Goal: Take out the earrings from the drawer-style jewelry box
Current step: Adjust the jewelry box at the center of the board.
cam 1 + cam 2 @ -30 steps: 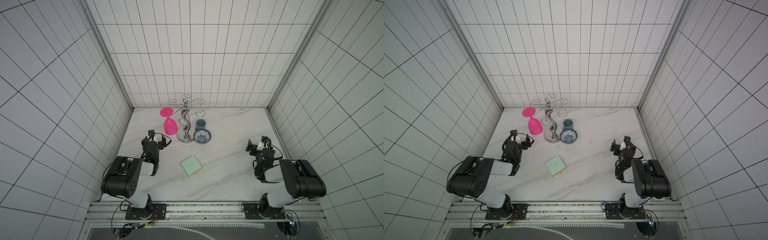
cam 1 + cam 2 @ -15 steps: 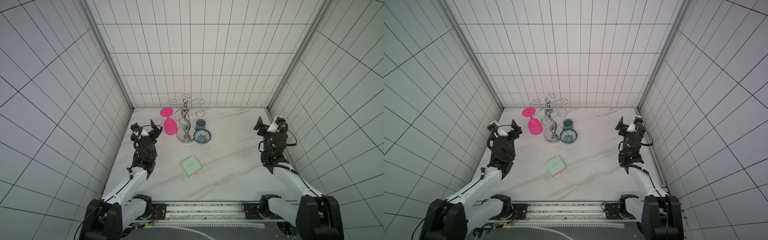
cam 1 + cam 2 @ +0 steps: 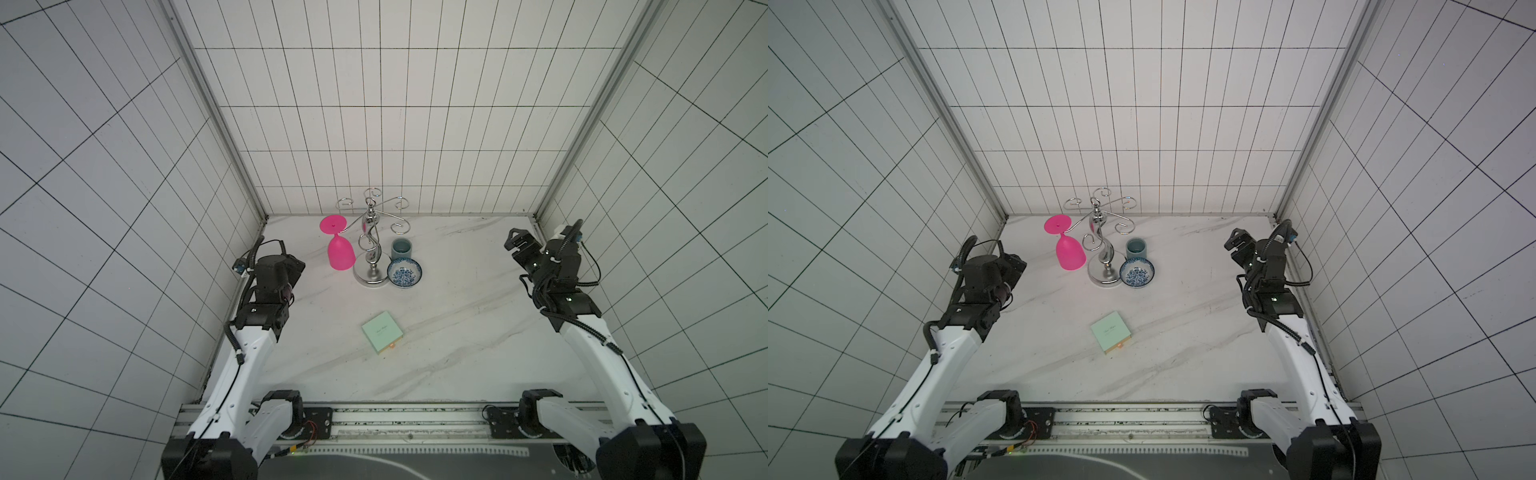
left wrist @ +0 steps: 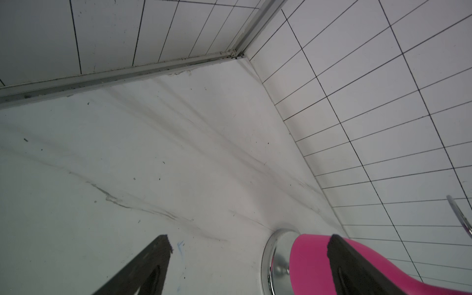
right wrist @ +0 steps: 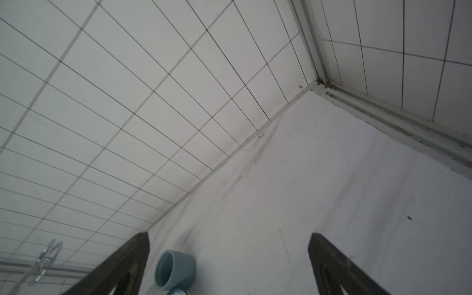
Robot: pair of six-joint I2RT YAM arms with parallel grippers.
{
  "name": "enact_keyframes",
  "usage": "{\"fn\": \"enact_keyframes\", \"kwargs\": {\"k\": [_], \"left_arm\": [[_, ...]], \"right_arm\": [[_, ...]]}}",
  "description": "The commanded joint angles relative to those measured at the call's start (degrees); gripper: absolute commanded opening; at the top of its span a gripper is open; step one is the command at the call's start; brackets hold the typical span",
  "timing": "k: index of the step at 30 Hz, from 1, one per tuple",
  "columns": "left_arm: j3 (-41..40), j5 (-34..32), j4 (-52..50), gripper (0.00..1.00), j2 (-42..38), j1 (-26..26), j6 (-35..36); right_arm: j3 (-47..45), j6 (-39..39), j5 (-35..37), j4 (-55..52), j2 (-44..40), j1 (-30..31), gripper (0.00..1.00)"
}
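The drawer-style jewelry box [image 3: 382, 332] [image 3: 1111, 332] lies flat on the marble table, mint-green, with a tan edge and small pull tab [image 3: 392, 345] facing front right. The earrings are hidden from view. My left gripper [image 4: 249, 242] is open above the table's back left, far from the box, with its fingers pointing at a pink goblet [image 4: 311, 255]. My right gripper [image 3: 517, 243] [image 5: 228, 237] is open and empty at the back right, also well away from the box.
A chrome hook stand [image 3: 371, 249] stands at the back middle with the pink goblet [image 3: 340, 255] hanging upside down from it. Beside it are a grey-blue cup [image 3: 401, 248] and a blue-and-white patterned bowl [image 3: 404, 273]. Tiled walls enclose three sides.
Both arms have unfolded from a low, tucked pose near the front rail and reached up and toward the back. Both grippers stayed open. The box has not moved.
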Motion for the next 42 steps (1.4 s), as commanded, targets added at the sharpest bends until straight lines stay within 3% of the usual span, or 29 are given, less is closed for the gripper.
{"fn": "enact_keyframes", "kwargs": {"k": [1,5,7,11,15,18,23,34,42], "left_arm": [[1.3,-1.0,-11.4,0.94,-1.7,-10.2,-3.4],[-1.7,-4.2,-15.6,0.87,-1.1,-30.7,-5.8],[-3.7,-3.6,-17.1,0.80,-0.6,-39.2,-6.4],[-10.2,6.0,-11.1,0.63,-1.1,-46.5,-7.1],[-14.6,9.0,-7.8,0.62,-2.2,-47.0,-10.2],[-19.2,12.2,2.2,0.62,-2.3,-46.9,-12.8],[-23.0,14.1,8.0,0.61,0.5,-46.9,-18.8],[-27.4,16.1,17.9,0.52,2.1,-43.2,-23.4],[-26.2,16.8,17.3,0.43,5.6,-43.4,-23.8]], "right_arm": [[8.8,-3.7,4.2,-15.7,1.4,7.6,0.99],[7.6,-4.3,1.9,-20.6,0.6,17.5,0.98],[4.9,-3.8,-3.0,-20.9,-0.5,21.6,0.89],[-0.4,-3.8,-14.3,-19.1,-0.8,26.2,0.76],[-6.5,-1.9,-23.0,-13.2,1.2,32.3,0.67],[-10.8,1.5,-26.9,-6.8,4.4,37.3,0.59],[-14.7,7.1,-29.0,0.3,8.2,43.0,0.58],[-25.8,18.1,-34.9,19.2,11.1,43.8,0.44],[-30.9,23.2,-35.0,33.0,14.5,42.5,0.34]]}}
